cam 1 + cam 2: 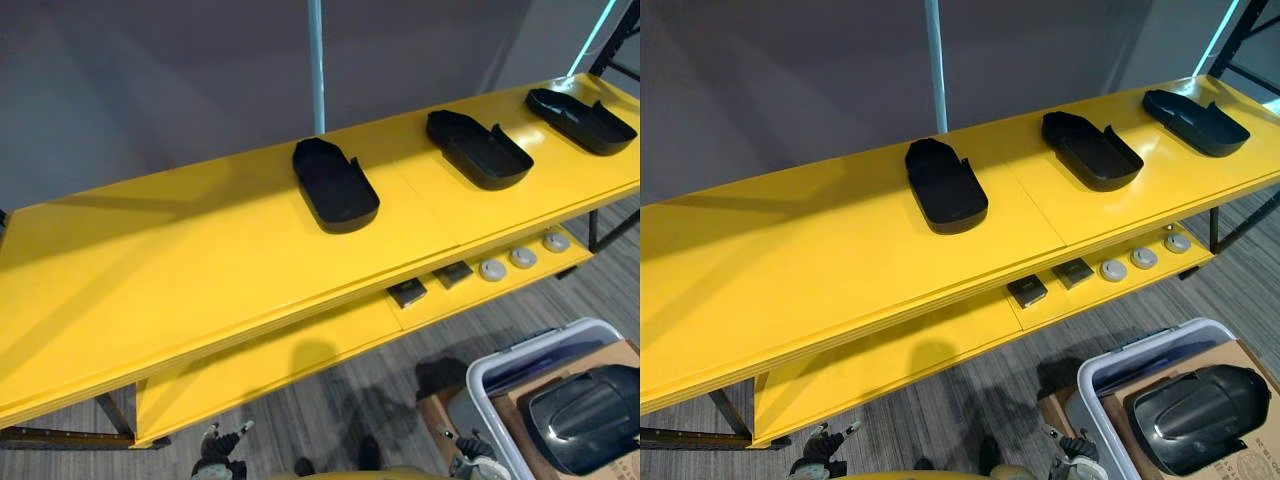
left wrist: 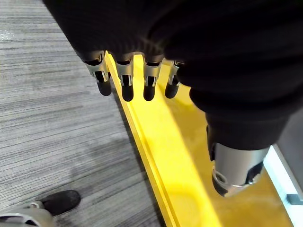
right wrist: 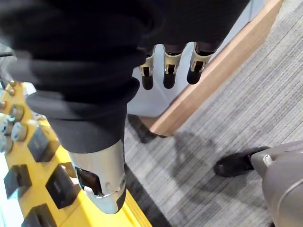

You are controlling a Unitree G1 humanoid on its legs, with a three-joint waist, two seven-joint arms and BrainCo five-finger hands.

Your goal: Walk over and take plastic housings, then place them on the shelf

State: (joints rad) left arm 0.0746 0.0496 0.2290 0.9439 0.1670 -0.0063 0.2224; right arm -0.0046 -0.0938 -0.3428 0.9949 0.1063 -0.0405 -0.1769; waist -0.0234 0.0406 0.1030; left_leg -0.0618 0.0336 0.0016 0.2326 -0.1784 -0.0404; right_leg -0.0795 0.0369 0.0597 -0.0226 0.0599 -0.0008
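1. Yellow shelf runs right across the view. Three black plastic housings sit on its top level, well apart: left housing, middle housing, right housing.
2. Each one's a shallow matte shell lying hollow side up. It has a low wall all round, one closed end with clipped corners, and the other end rounded and closed too.
3. Fourth housing lies low at the right, bulged side up and glossier, in among a pale tub and some cardboard. Can't tell which it rests on.
4. Lower level holds dark blocks and grey discs in a row.
5. Left hand hangs by the shelf edge with its fingers straight and slightly spread, holding nothing.
6. Right hand hangs over the floor near the tub, fingers straight too, and empty.
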